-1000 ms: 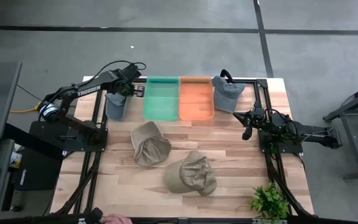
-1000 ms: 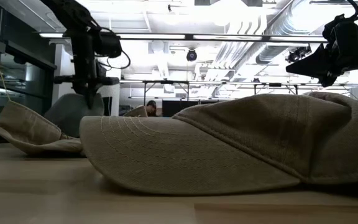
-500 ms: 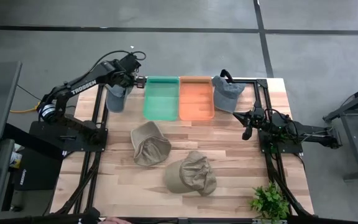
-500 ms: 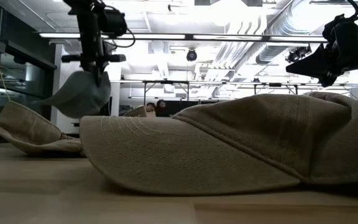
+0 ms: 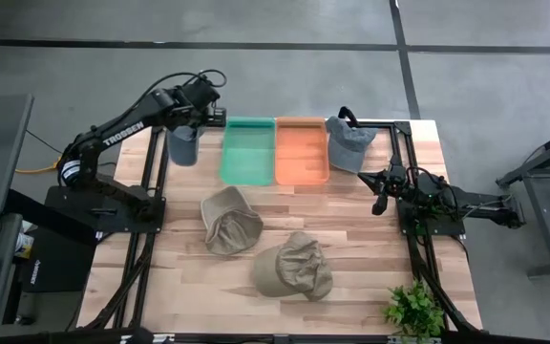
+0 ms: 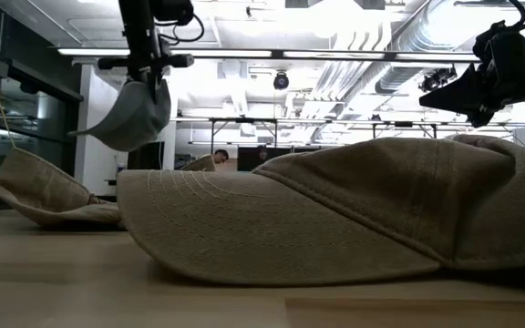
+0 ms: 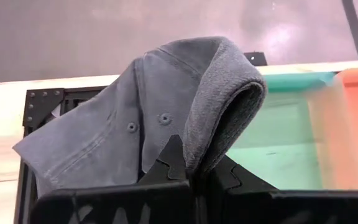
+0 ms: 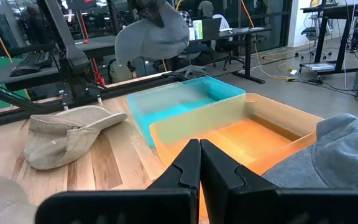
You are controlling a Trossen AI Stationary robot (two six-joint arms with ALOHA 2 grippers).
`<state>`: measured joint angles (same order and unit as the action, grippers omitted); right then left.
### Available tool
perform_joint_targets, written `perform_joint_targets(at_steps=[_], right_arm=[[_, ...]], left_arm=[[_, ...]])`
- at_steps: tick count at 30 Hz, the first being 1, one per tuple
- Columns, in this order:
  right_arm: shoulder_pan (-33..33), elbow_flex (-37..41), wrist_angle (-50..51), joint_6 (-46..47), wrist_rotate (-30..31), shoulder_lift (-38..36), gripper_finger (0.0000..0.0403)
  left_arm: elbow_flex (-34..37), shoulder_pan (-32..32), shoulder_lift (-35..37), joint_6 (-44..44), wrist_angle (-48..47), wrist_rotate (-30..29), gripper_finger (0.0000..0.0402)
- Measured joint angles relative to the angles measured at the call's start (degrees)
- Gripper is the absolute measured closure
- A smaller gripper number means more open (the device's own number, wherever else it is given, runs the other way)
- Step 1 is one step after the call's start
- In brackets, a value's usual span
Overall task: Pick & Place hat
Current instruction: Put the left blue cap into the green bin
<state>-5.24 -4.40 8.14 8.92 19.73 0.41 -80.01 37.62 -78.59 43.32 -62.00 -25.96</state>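
A grey-blue hat (image 5: 181, 145) hangs over the table's far left corner, beside the green bin (image 5: 248, 151). My left gripper (image 6: 146, 80) is shut on it from above; the left wrist view shows the hat (image 7: 160, 106) draped over the fingers. My right gripper (image 8: 199, 150) is shut on nothing and waits level at the table's right side (image 5: 380, 203). Two khaki hats (image 5: 229, 220) (image 5: 294, 266) lie on the wood. A second grey hat (image 5: 349, 141) rests by the orange bin (image 5: 302, 151). My left gripper pinches a folded-over part of the hat's crown (image 7: 199, 149) between its two fingers, with several layers of cloth doubled there. The fingers slant down from above. The hat hangs below them, clear of the table, its brim (image 6: 87, 133) sticking out sideways.
The green and orange bins stand side by side at the far edge. The nearer khaki hat (image 6: 335, 219) fills most of the low view. A small green plant (image 5: 413, 308) stands at the near right corner. Bare wood lies to the left of the khaki hats.
My left gripper has gone up, staying shut on the grey-blue hat. The hat, low at the table a second ago, now hangs clear above it, and has swung a little toward the green bin.
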Motion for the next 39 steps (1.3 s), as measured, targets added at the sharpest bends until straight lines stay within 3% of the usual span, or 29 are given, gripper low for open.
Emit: perform_joint_targets(at_steps=[16,24,39], right_arm=[[0.0,0.0,0.0,0.0,0.0,0.0,0.0402],[0.0,0.0,0.0,0.0,-0.2,0.0,0.0402],[0.0,0.0,0.0,0.0,-0.2,0.0,0.0402]], left_arm=[[-3.5,-5.2,-0.4,10.8,-4.7,-7.8,0.0401],[-13.0,-8.5,-7.1,14.0,-10.4,-11.7,0.0401],[-30.5,-12.5,-20.0,13.8,-13.5,-12.0,0.0401]])
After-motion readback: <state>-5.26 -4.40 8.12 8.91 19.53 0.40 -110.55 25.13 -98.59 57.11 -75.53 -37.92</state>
